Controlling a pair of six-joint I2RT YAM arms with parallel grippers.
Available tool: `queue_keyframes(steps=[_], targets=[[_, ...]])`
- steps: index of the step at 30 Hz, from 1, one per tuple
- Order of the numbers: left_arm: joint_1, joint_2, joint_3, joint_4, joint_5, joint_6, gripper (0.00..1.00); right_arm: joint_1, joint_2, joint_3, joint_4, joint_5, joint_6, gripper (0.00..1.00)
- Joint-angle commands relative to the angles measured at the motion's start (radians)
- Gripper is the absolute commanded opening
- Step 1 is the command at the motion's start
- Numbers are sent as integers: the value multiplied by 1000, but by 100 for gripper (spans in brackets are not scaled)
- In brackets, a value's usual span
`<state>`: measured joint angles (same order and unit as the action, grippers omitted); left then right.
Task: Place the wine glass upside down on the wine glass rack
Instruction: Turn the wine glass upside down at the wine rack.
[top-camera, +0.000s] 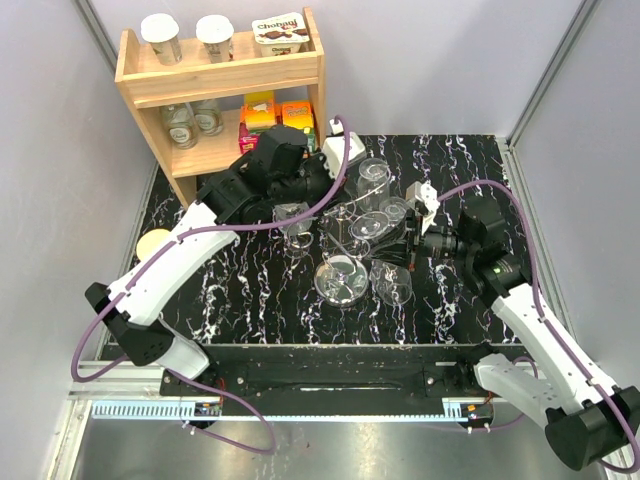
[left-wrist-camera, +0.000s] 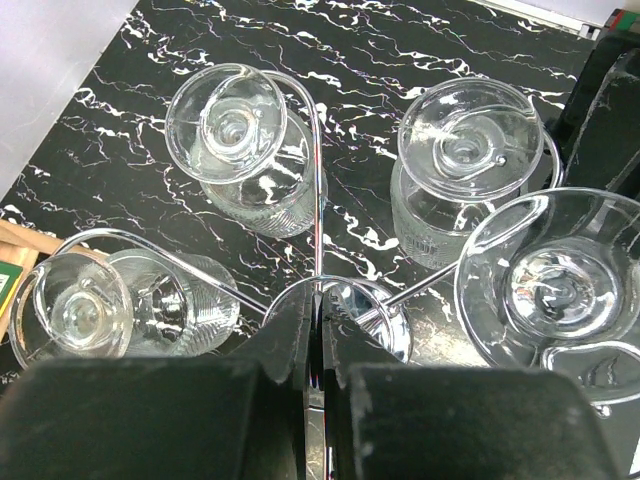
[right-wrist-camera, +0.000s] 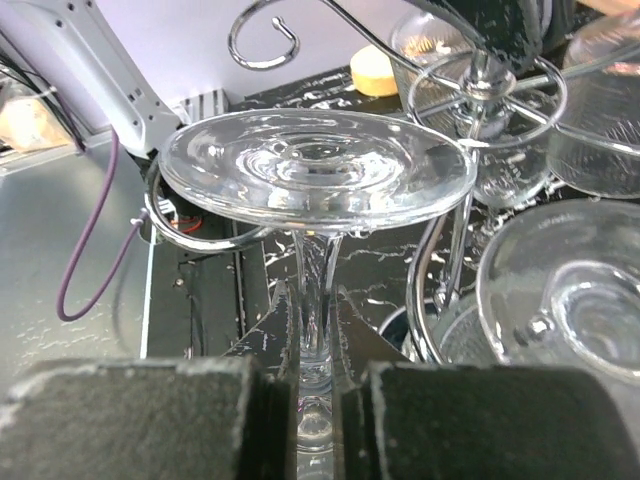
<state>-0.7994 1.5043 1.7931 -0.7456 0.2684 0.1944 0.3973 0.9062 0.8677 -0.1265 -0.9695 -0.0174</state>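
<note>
The wine glass is upside down, with its wide foot on top and its stem pinched between the fingers of my right gripper, which is shut on it. From above, its foot shows over the right side of the rack. The foot hovers over a curled wire ring of the wine glass rack; the stem stands beside that ring, and I cannot tell whether they touch. My left gripper is shut on the rack's thin wire above its shiny disc base. Three other glasses hang foot up on the arms.
A wooden shelf with yogurt cups, jars and boxes stands at the back left. A yellow round object lies at the table's left edge. More glasses crowd close to the right of the held one. Grey walls enclose the table.
</note>
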Motion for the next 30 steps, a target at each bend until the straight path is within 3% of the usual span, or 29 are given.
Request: queue_keyframes(steps=[1, 10, 23, 30], targets=[[2, -3, -8, 40, 49, 82, 0, -6, 25, -24, 307, -40, 143, 0], [-7, 11, -5, 34, 74, 89, 0, 3, 83, -81, 501, -41, 231, 0], [-18, 30, 0, 31, 77, 92, 0, 25, 77, -147, 470, -18, 177, 0], [-26, 42, 6, 28, 77, 96, 0, 26, 92, -242, 651, 8, 243, 0]])
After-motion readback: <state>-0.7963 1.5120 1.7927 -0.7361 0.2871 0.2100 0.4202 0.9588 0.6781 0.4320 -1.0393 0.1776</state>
